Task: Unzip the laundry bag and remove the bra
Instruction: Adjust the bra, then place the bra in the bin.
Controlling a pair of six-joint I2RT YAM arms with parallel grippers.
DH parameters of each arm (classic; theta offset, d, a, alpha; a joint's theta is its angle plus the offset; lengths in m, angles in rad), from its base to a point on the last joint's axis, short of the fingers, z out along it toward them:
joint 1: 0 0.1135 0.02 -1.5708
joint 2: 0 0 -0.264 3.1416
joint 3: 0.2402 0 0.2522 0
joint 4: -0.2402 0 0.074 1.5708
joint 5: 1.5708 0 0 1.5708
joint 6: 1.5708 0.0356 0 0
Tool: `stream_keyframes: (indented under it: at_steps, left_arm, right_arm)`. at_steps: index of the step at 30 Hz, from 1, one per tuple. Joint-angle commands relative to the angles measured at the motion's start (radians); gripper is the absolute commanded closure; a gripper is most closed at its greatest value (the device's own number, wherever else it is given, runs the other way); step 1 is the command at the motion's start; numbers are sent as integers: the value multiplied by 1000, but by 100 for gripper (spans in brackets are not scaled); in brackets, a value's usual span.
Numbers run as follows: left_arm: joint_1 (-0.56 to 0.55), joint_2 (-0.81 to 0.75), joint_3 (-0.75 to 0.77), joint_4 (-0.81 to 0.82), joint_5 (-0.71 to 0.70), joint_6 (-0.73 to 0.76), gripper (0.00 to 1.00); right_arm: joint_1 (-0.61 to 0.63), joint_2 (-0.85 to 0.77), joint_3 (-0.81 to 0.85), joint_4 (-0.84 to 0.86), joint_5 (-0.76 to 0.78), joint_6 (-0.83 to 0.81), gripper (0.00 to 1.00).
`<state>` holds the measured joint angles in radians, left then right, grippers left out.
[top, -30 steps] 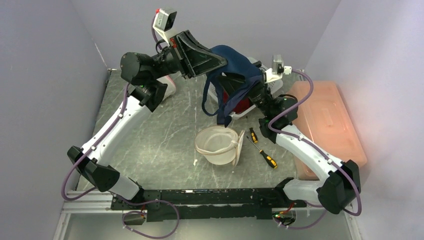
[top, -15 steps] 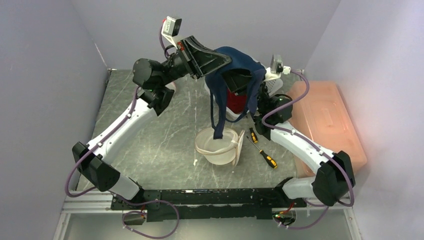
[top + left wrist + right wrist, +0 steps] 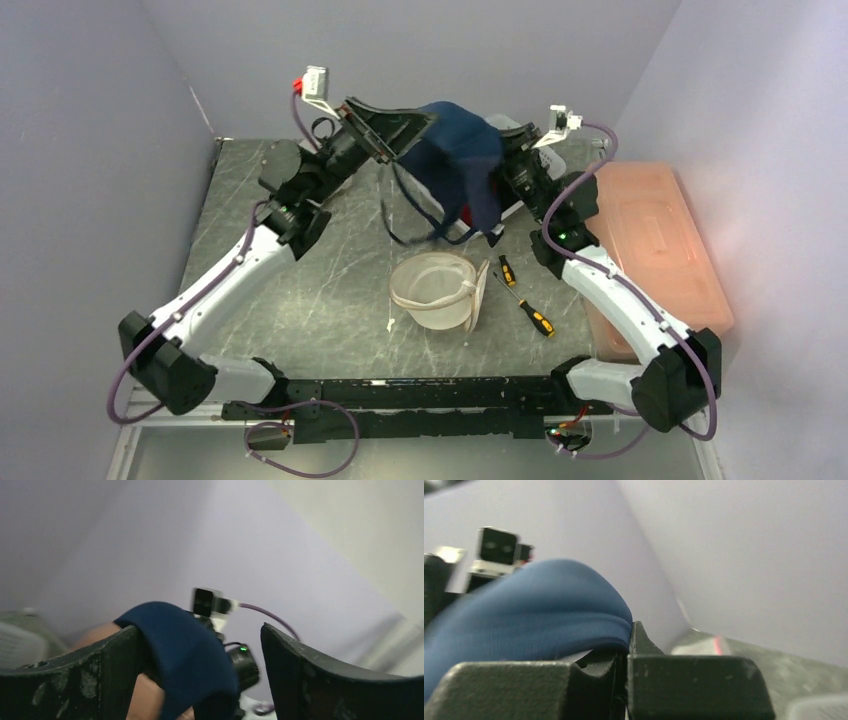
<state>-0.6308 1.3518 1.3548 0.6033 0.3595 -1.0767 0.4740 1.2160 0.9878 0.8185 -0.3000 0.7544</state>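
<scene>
The navy bra hangs in the air above the far half of the table, stretched between the two arms, its straps dangling towards the laundry bag without reaching it. In the right wrist view the right gripper has its fingers pressed together on a fold of the blue cloth. It meets the bra's right edge in the top view.

The left gripper stands with its fingers wide apart. In its own view the bra seems to drape over one finger, though blur makes contact uncertain.

The white mesh laundry bag lies open on the table below. Just to its right lie a short screwdriver and a longer screwdriver; any marking on their handles is too small to read. A lidded pink bin sits at the table's right edge.
</scene>
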Motion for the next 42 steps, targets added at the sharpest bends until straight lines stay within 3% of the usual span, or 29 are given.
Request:
stream_keyframes:
  at_steps: [1, 3, 8, 14, 19, 22, 26, 31, 34, 42]
  left_arm:
    - [27, -131, -45, -206, -333, 158, 7]
    - [35, -168, -53, -313, -386, 201, 7]
    - [40, -301, -114, -504, -549, 316, 7]
    - [40, -446, -147, -718, -762, 436, 7]
    - [40, -499, -208, -820, -783, 433, 7]
    - [40, -517, -260, -875, -774, 407, 7]
    - [40, -537, -328, -942, -767, 375, 7]
    - [39, -535, -368, -982, -728, 340, 7]
    - [40, -517, -386, -978, -693, 318, 8]
    - [41, -395, -398, -961, -579, 273, 9]
  right_arm:
    - [-5, -26, 169, -460, 154, -311, 100]
    - [-4, 39, 291, -663, 234, -449, 100]
    - [3, 156, 469, -795, 389, -603, 100]
    - [2, 285, 642, -809, 381, -666, 100]
    - [-2, 452, 899, -962, 328, -666, 100]
    - [-27, 557, 1056, -1028, 246, -598, 100]
    - [-114, 638, 1160, -1005, 44, -379, 100]
    - [-323, 686, 1036, -780, -112, 41, 100]
    - [-435, 766, 937, -684, -193, 198, 100]
    - [-471, 910, 885, -669, -250, 219, 100]
